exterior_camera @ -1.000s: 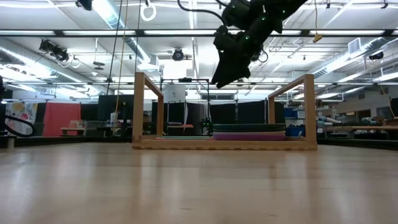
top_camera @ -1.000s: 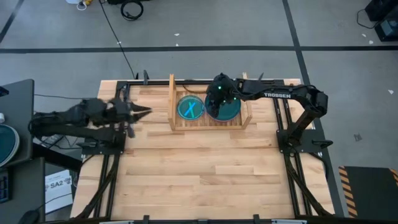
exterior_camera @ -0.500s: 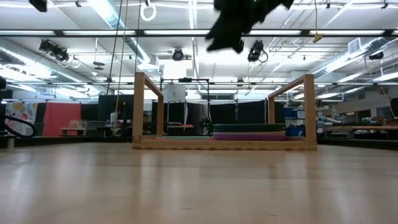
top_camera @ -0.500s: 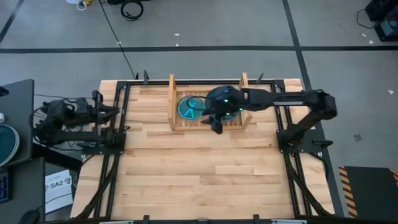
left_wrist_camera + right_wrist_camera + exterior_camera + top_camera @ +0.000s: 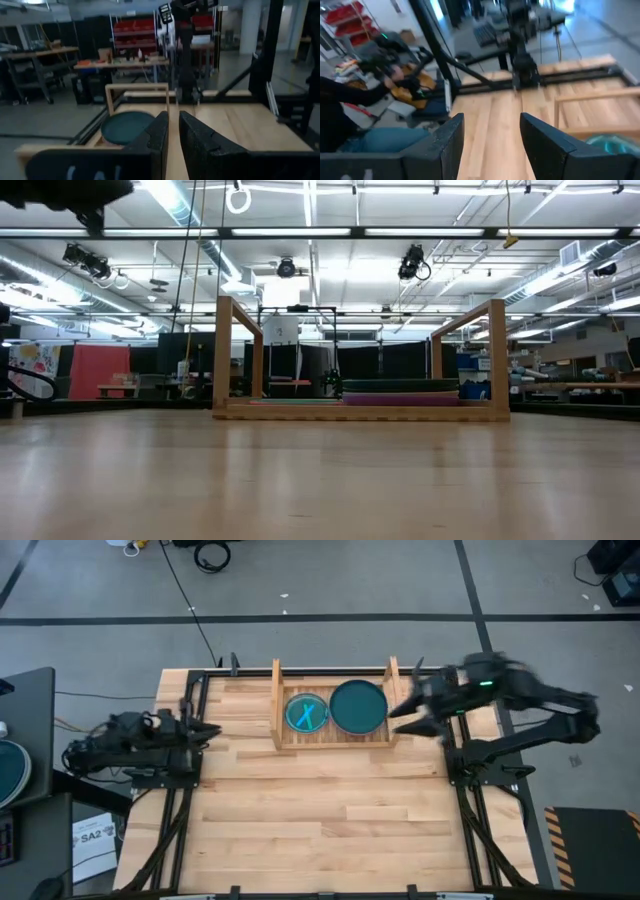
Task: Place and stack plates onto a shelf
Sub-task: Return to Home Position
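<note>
Right claw (image 5: 408,718) released, fingers (image 5: 447,145) spread wide and empty, shown right of centre about halfway down the high view, just beside the right side board of the shelf (image 5: 335,743). Left claw (image 5: 205,728) at the left edge of the counter (image 5: 320,820), fingers (image 5: 159,132) drawn nearly together, grasping nothing. On the shelf, upper centre: small cyan plate (image 5: 306,714) at left, dark teal plate (image 5: 358,706) at right, side by side. In the low view, a dark plate topping a stack (image 5: 400,392) with purple beneath.
</note>
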`<control>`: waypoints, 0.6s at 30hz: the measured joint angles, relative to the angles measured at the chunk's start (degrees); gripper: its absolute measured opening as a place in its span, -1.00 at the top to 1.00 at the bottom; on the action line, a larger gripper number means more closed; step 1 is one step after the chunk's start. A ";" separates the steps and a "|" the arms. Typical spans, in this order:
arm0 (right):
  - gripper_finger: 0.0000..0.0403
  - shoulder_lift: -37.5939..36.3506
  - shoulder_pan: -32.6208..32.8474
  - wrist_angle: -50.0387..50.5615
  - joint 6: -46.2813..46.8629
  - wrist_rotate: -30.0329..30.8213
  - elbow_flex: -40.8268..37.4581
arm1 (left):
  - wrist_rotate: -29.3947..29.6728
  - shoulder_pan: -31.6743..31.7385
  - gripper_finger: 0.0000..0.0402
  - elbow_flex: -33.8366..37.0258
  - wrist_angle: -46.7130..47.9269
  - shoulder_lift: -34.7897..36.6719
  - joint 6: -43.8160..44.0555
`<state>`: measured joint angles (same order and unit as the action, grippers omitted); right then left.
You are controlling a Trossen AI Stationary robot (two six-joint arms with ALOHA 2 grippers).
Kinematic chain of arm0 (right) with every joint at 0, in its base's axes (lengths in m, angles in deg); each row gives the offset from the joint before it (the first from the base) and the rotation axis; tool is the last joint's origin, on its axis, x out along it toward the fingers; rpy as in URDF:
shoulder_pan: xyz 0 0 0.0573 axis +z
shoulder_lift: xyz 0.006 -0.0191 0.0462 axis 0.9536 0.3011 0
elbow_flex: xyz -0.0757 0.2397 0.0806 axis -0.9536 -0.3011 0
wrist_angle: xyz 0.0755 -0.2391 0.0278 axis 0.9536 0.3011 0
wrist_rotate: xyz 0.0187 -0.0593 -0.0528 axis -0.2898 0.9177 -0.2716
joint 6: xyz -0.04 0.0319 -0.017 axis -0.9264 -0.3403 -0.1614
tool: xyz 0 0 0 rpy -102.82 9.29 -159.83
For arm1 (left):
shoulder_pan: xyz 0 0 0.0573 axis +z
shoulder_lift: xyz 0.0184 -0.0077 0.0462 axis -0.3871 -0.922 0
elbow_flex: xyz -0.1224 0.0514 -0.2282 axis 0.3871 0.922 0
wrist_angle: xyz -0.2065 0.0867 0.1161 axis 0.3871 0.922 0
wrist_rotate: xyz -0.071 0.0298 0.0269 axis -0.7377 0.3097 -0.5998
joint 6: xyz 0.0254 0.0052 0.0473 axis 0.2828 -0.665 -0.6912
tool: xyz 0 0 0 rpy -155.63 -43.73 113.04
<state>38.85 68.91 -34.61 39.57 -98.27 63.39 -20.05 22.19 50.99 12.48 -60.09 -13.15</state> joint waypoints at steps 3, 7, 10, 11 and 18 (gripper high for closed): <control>0.02 -7.27 0.01 2.82 -1.72 0.04 0.04 | 0.02 0.00 0.75 6.04 -9.54 0.03 -0.02; 0.02 -15.24 0.01 5.92 -5.16 0.17 0.04 | 0.02 0.00 0.75 13.47 -18.40 -0.02 0.06; 0.02 -20.61 0.00 7.63 -6.37 0.28 0.04 | 0.01 0.00 0.75 17.90 -23.25 0.00 0.42; 0.02 -22.19 -0.01 8.36 -6.57 0.42 0.04 | 0.01 0.00 0.75 19.23 -24.45 0.00 0.59; 0.02 -30.54 -0.01 12.49 -6.15 3.24 -1.05 | 0.02 0.00 0.75 25.03 -29.40 -0.04 1.49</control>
<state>8.31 68.90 -22.11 33.43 -95.03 62.35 -20.03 22.19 76.02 -16.92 -60.14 -11.66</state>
